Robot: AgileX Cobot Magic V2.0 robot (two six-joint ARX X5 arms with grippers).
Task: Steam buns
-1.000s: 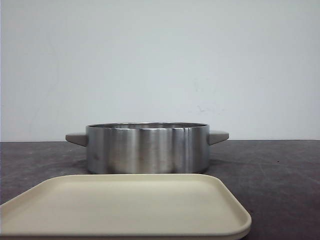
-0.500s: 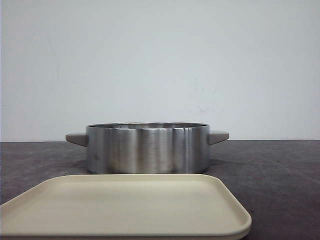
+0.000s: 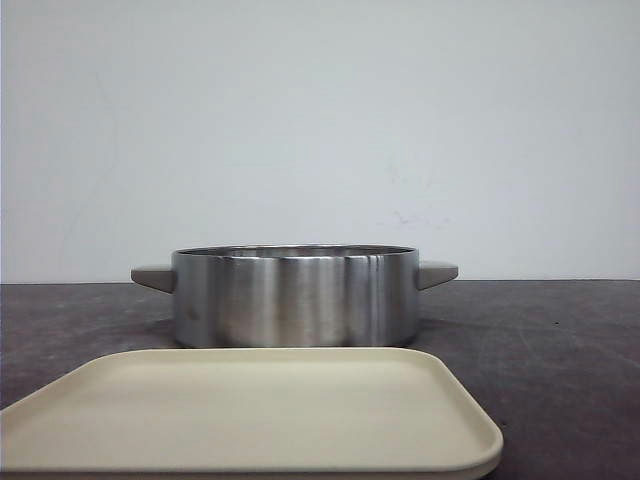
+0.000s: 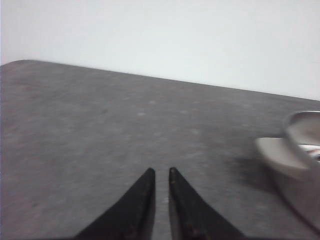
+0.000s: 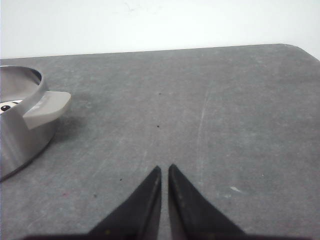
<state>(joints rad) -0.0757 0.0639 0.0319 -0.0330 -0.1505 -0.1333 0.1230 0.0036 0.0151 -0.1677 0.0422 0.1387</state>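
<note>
A steel pot (image 3: 295, 297) with grey side handles stands mid-table, its inside hidden in the front view. In the right wrist view a sliver of white with a black spot, one of the buns (image 5: 7, 107), shows over the pot's rim (image 5: 20, 135). My left gripper (image 4: 161, 171) hovers over bare table to the left of the pot (image 4: 300, 200), shut with only a thin slit and nothing between the tips. Off to the pot's right, my right gripper (image 5: 164, 168) is also shut and empty. Neither gripper appears in the front view.
A beige rectangular tray (image 3: 250, 410) lies at the near edge in front of the pot, with nothing on it. The pot's grey handles (image 4: 275, 155) (image 5: 47, 107) stick out toward each gripper. The dark table ends at a white wall.
</note>
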